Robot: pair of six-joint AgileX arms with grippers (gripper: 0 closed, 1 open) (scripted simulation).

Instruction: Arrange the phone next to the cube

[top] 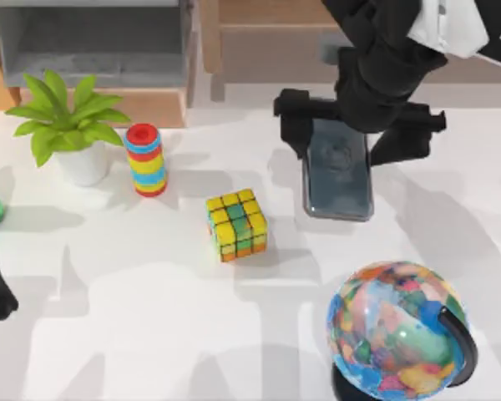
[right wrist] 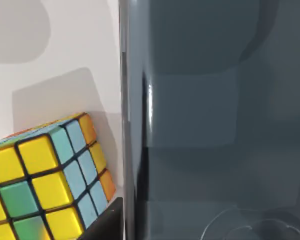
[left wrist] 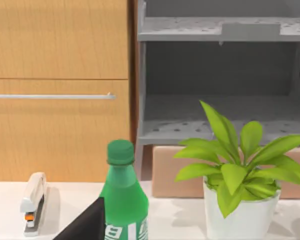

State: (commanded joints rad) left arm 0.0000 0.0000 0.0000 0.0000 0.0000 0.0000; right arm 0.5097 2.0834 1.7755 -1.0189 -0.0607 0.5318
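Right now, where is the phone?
In the top view the phone is held above the table right of centre, by the right gripper, with the cube just to its left and the globe below it.

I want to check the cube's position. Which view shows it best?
The top view: the whole cube lies left of the phone. The right wrist view shows part of it, cut by the frame; the left wrist view faces the plant.

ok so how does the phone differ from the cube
The phone is a flat, dark, glossy slab; the cube is a blocky puzzle of yellow, green and orange squares. The phone is longer than the cube is wide. The right gripper holds the phone's far end; the cube stands free. Only the cube rests on the white table.
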